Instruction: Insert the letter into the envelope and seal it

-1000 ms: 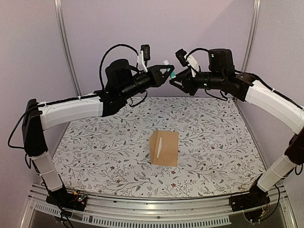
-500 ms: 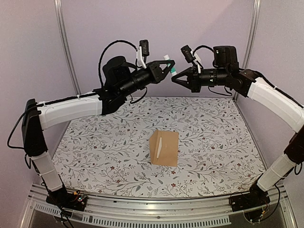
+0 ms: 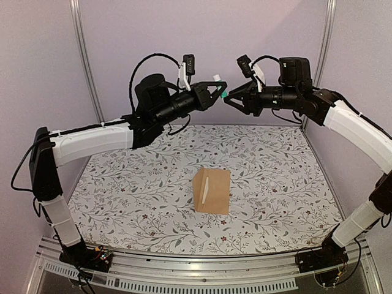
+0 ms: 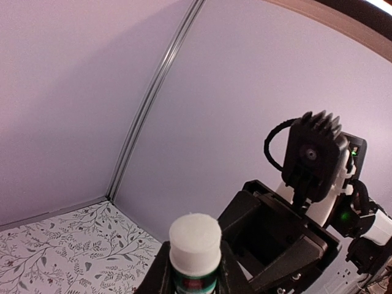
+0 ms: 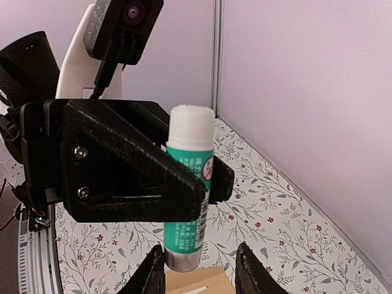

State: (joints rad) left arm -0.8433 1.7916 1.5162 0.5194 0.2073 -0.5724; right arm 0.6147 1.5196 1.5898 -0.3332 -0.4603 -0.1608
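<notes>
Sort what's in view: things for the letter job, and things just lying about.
Job: envelope; cream sliver on it, perhaps the letter; glue stick in the left fingers.
Lying about: floral mat only.

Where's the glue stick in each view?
Top external: glue stick at upper centre, held in the left gripper.
Left wrist: bottom centre, white top up.
Right wrist: centre, upright.
Shared landmark: floral table cover beneath.
</notes>
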